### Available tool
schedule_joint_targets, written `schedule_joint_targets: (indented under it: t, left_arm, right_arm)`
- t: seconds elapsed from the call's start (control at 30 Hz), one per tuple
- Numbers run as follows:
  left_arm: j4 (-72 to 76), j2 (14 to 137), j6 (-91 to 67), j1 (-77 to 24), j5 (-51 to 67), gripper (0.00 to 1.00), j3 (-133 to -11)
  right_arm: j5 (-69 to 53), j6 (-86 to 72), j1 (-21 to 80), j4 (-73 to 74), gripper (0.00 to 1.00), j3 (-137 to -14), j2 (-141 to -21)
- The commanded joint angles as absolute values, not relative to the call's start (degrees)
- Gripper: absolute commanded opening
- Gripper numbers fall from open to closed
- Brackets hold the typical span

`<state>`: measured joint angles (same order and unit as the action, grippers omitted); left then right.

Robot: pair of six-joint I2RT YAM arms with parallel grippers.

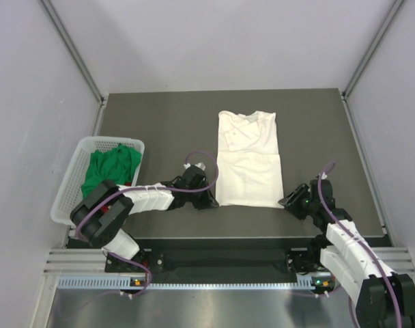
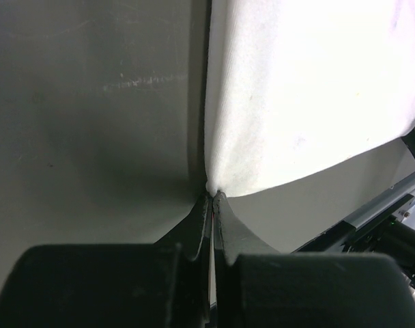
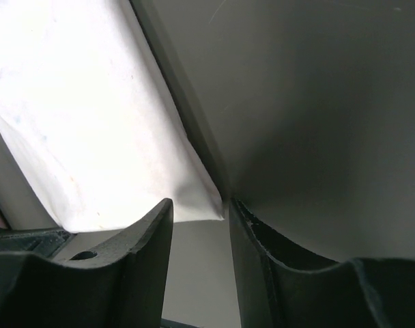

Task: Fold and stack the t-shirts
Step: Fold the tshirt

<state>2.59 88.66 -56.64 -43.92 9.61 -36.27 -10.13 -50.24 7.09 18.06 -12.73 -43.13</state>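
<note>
Risk of slip: L pincer pinching only tip of white tee corner. R pincer spread apart, no hold yet. Could drag crooked on table w/ lift.

no text, label, brand or number can be read in any view.
</note>
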Motion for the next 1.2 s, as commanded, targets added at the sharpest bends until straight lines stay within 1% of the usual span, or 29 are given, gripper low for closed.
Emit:
schedule_joint_targets:
  t: [0.0,0.03,0.13,0.17,0.2,0.23,0.43,0.57,0.77,0.9,1.07,1.17]
  left_arm:
    - [3.8,88.9,-55.7,-44.1,10.2,0.0,-35.8]
    - [3.8,88.9,-55.7,-44.1,10.3,0.0,-35.8]
    - [3.9,88.5,-55.7,-44.1,10.5,0.0,-35.7]
    - [3.9,88.5,-55.6,-44.1,10.6,0.0,-35.7]
    - [3.8,88.2,-55.8,-44.1,10.6,0.0,-35.8]
    - [3.5,88.1,-55.7,-44.1,10.6,0.0,-35.9]
    - [-1.7,83.9,-58.2,-44.4,9.4,0.0,-36.9]
    - [-6.0,81.0,-58.5,-46.0,8.0,0.0,-39.0]
    - [-11.1,76.6,-61.3,-50.7,4.9,0.0,-40.4]
    - [-15.3,74.6,-63.6,-54.2,0.6,0.0,-41.2]
    - [-19.2,72.7,-65.9,-58.1,-3.8,0.0,-42.0]
    - [-20.5,72.2,-67.6,-60.7,-5.6,0.0,-43.4]
  right_arm:
    - [-8.4,-52.0,8.1,18.2,0.39,-11.1,-42.5]
    - [-7.8,-52.1,8.2,18.4,0.36,-11.2,-42.5]
    - [-6.7,-52.4,8.2,18.8,0.21,-11.2,-41.5]
    - [-6.4,-52.3,8.2,18.9,0.09,-11.3,-41.1]
    - [-6.3,-52.1,8.2,19.1,0.03,-11.5,-41.0]
    - [-6.2,-51.9,8.2,19.2,0.0,-11.9,-40.7]
    - [-4.0,-46.9,8.3,26.8,0.0,-17.5,-36.4]
    - [-4.0,-44.4,8.2,32.9,0.0,-20.6,-31.3]
    - [-5.2,-42.1,8.2,38.1,0.0,-22.5,-27.5]
    - [-5.8,-41.4,8.3,40.9,0.0,-22.8,-24.2]
    - [-4.2,-37.5,8.3,47.6,0.0,-27.1,-19.6]
    - [-6.1,-36.6,8.3,48.7,0.0,-28.5,-18.3]
